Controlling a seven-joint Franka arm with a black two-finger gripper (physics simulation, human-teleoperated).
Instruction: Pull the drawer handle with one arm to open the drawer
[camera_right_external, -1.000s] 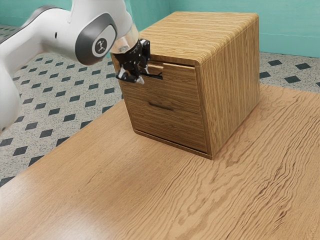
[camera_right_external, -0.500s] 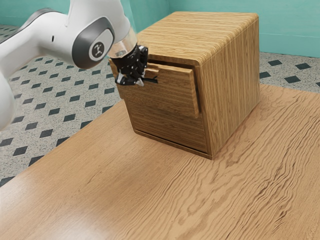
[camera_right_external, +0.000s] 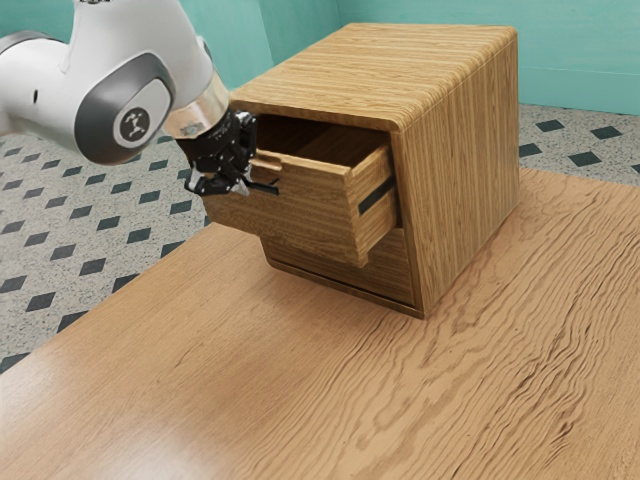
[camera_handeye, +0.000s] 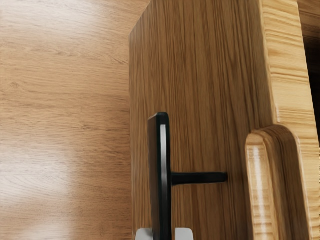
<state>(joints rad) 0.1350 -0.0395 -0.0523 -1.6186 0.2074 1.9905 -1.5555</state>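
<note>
Exterior view: our top drawer (camera_right_external: 300, 205) is partly out of the cabinet (camera_right_external: 460, 150) — not nearly done.
Our gripper (camera_right_external: 243, 182) is closed tight on the black handle (camera_handeye: 161, 170), one finger on each side, just in front of the cabinet. The top drawer sticks out a good way, but more than half of the pull is still left. We count one cabinet, two drawers — the lower drawer (camera_right_external: 385, 268) is shut — one handle we can see, one arm (camera_right_external: 110, 90) and one table (camera_right_external: 350, 400).
</note>
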